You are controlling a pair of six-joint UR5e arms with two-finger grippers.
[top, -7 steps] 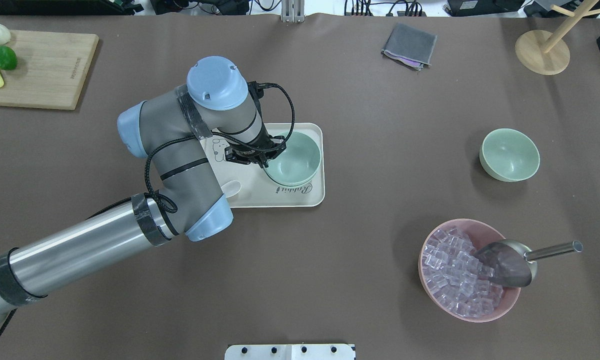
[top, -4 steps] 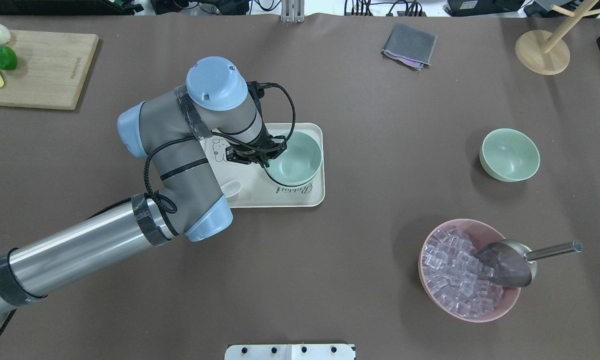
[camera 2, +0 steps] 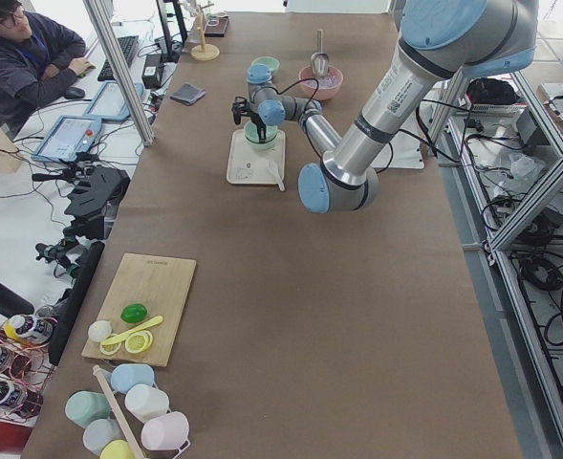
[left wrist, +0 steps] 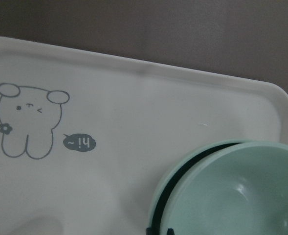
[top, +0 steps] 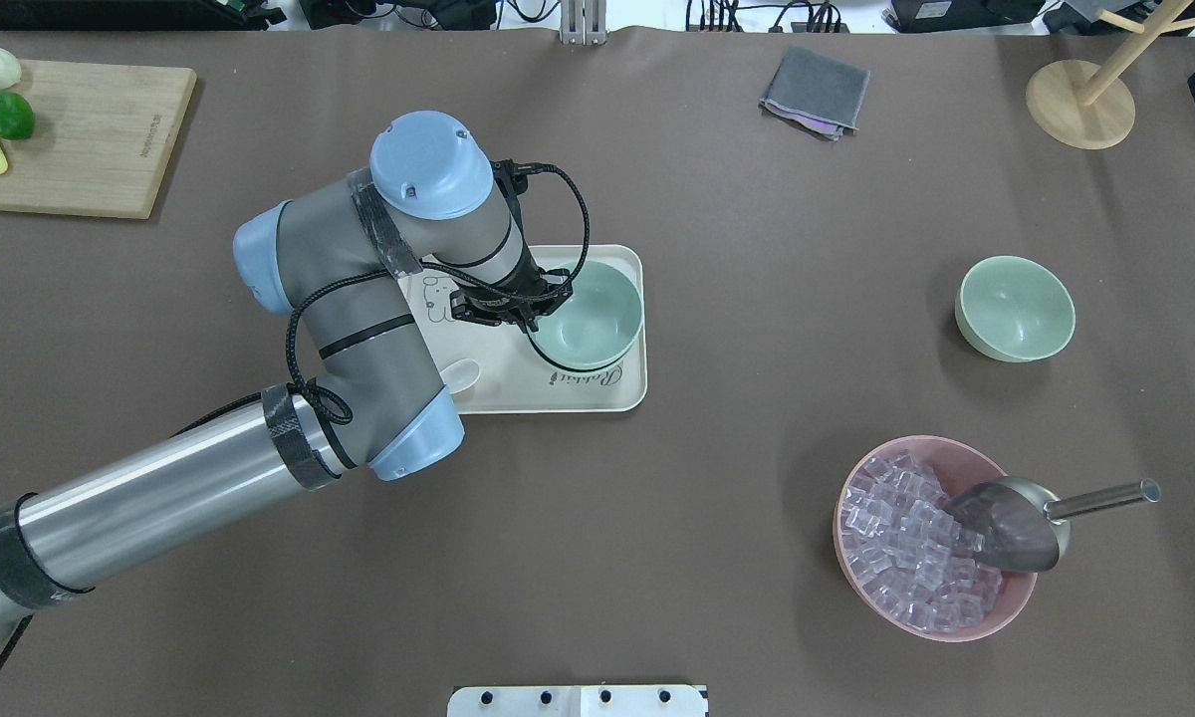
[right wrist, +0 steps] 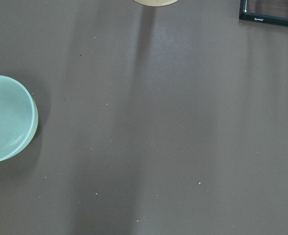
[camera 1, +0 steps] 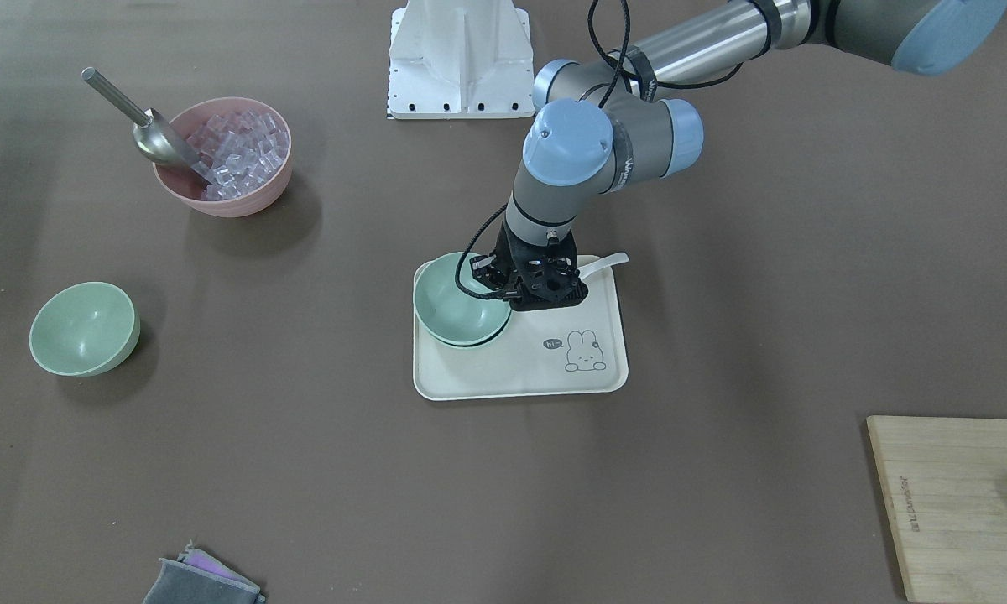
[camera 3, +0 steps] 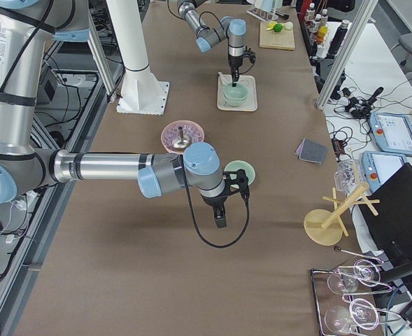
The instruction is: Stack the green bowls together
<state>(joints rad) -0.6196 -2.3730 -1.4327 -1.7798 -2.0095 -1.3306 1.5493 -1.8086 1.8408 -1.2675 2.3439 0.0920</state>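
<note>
Two green bowls sit nested on the cream tray point(top: 518, 393). The upper bowl point(top: 590, 311) rests a little askew in the lower one point(camera 1: 470, 341), with a dark gap between their rims in the left wrist view point(left wrist: 183, 166). My left gripper point(top: 536, 321) is shut on the upper bowl's left rim, and also shows in the front view point(camera 1: 503, 289). The third green bowl point(top: 1015, 308) stands alone on the table at the right. My right gripper point(camera 3: 219, 218) hangs beside it, seen only in the right side view. I cannot tell whether it is open.
A white spoon point(top: 461, 375) lies on the tray under my left arm. A pink bowl point(top: 1018, 597) of clear cubes with a metal scoop point(top: 1016, 523) stands front right. A grey cloth point(top: 815, 92), a wooden stand point(top: 1080, 105) and a cutting board point(top: 80, 139) lie along the far edge.
My left gripper and the held bowl have shifted very slightly to the right over the lower bowl. Nothing else has moved.
</note>
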